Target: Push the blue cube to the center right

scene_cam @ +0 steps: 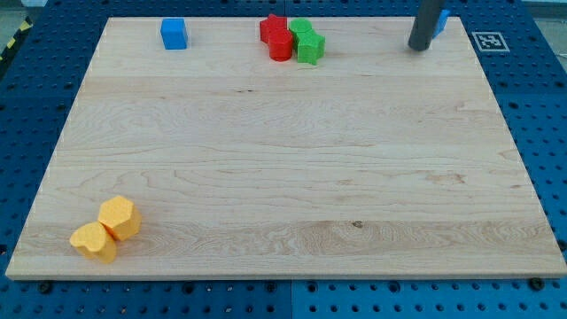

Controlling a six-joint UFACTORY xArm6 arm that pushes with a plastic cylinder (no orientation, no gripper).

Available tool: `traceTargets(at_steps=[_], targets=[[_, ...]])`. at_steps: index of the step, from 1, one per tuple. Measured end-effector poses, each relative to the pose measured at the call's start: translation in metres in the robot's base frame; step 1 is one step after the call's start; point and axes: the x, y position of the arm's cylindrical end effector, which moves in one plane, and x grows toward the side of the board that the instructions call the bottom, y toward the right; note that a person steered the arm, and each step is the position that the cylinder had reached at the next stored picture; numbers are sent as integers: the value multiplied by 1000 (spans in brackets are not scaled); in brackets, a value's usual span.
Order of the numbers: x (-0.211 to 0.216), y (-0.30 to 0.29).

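Note:
A blue cube (pixel 174 34) sits near the board's top edge at the view's left. A second blue block (pixel 441 21) lies at the top right, mostly hidden behind my dark rod, so its shape cannot be made out. My tip (pixel 417 48) rests on the board at the top right, just left of and below that hidden blue block and touching or nearly touching it. The tip is far to the right of the blue cube.
Two red blocks (pixel 276 36) and two green blocks (pixel 306 42) cluster at the top centre, touching each other. Two yellow blocks (pixel 108 229) lie together at the bottom left. The wooden board (pixel 283 177) lies on a blue pegboard. A marker tag (pixel 489 41) sits beyond the top right corner.

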Motion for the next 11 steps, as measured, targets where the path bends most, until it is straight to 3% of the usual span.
traceTargets(at_steps=[1,2,6,7,9,10,11], targets=[[42,-2],[55,-41],[64,-395],[23,-462],[-97,-507],[-98,-498],[-99,-437]])
